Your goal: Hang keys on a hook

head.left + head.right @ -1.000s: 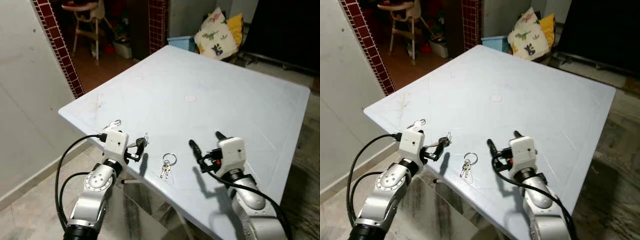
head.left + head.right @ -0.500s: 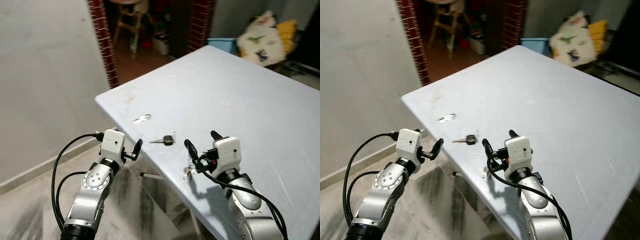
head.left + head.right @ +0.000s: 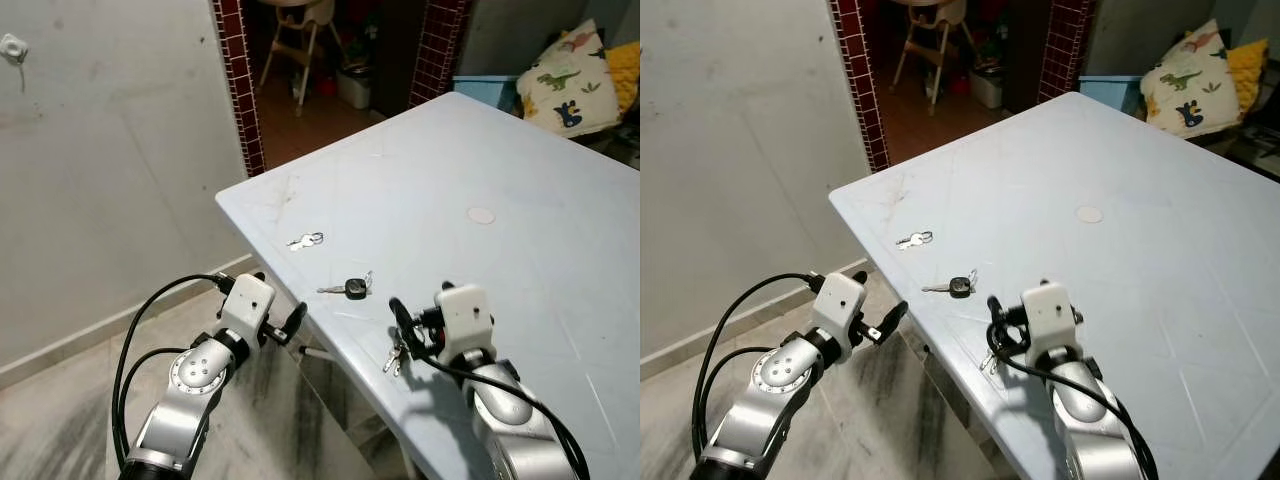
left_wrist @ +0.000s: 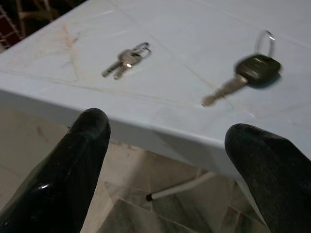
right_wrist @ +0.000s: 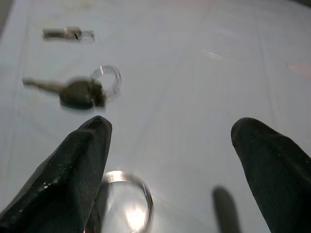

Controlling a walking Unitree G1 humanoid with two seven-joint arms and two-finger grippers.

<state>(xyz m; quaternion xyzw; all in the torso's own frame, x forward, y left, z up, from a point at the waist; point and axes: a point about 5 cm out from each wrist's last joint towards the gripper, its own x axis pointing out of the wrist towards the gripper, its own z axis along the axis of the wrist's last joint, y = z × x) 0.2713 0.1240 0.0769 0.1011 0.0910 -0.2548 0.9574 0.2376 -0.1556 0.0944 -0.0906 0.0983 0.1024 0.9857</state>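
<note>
The ringed key bunch [image 3: 393,357] lies on the surface [image 3: 520,160] near its front edge, just under the right claw [image 3: 418,322], whose fingers stand spread, grasping nothing; a black-headed key [image 3: 348,289] and a small key pair [image 3: 304,240] lie toward the left corner; the left claw [image 3: 283,322], also released, hangs off the edge. Pickup not yet done; next, closing on the ring. A wall hook [image 3: 12,48] waits far left.

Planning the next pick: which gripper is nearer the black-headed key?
Right. The right gripper hangs over the table above the ringed key bunch; the left gripper sits off the table edge, lower down.
</note>
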